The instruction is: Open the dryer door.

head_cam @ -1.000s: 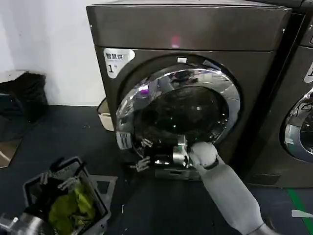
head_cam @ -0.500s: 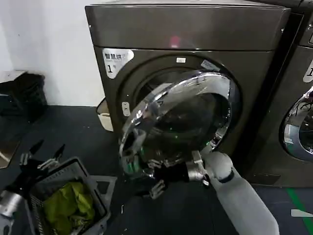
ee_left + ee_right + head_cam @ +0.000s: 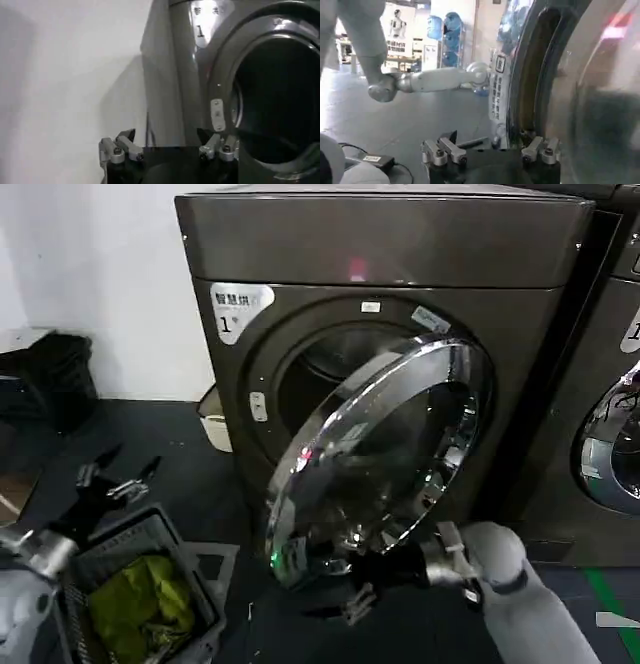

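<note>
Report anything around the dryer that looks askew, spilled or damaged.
Nothing stands out. The dryer door hangs partly open, as the task intends, with the right pincer at its lower rim. The left pincer hovers open over a basket of yellow-green cloth, none spilled.

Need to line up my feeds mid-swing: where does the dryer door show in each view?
Head view: the dryer door hangs part open at centre, the right gripper below its lower rim.
Left wrist view: the door is out of view; the open drum shows at right.
Right wrist view: chrome edge and glass, close.
Landmark shared by the head and right wrist views: the door's chrome ring.
</note>
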You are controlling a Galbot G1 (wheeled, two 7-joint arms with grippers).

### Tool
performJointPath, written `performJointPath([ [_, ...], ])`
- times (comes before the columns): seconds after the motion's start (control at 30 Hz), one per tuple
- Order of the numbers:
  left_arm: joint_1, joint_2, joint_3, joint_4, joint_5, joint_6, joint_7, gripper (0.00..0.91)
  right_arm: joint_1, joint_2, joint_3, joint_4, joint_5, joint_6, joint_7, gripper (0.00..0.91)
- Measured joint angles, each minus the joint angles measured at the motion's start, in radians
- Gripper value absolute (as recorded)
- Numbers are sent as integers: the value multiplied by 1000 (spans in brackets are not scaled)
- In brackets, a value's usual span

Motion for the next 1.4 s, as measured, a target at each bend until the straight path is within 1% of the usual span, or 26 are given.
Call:
performJointPath([
  [0.13, -49, 20, 75, -16, -36, 21, 26, 907, -49, 30, 159, 12, 42, 1, 86, 907],
  [0.23, -71, 37, 134, -34, -50, 23, 42, 907, -81, 54, 266, 16, 49, 15, 180, 907],
  [0.3, -80, 46, 172, -48, -60, 27, 46, 907, -97, 67, 314, 23, 57, 18, 256, 907],
  [0.4, -93, 57, 228, -68, -71, 26, 50, 907, -113, 85, 371, 39, 82, 15, 431, 907],
  [0.5, -109, 66, 285, -82, -76, 13, 50, 907, -117, 88, 409, 48, 71, 9, 605, 907],
  [0.63, -132, 75, 364, -85, -81, -16, 49, 907, -127, 82, 453, 56, 27, -10, 779, 907],
  [0.73, -155, 77, 422, -85, -107, -26, 48, 907, -134, 73, 492, 59, 5, -41, 886, 907],
  [0.8, -175, 79, 461, -85, -118, -34, 47, 907, -136, 64, 522, 56, 3, -61, 946, 907],
  [0.87, -202, 84, 508, -84, -131, -39, 49, 907, -140, 56, 552, 52, 7, -70, 984, 907],
  [1.0, -267, 85, 612, -68, -149, -49, 59, 907, -156, 29, 639, 43, 37, -96, 1023, 907],
  [1.17, -352, 66, 734, -43, -174, -58, 75, 907, -191, -11, 781, 31, 63, -119, 1066, 907],
  [1.33, -440, 25, 853, -46, -199, -58, 82, 907, -247, -48, 932, 4, 51, -162, 1107, 907],
  [1.4, -470, 5, 899, -47, -196, -57, 86, 907, -270, -62, 992, -11, 57, -155, 1138, 907],
])
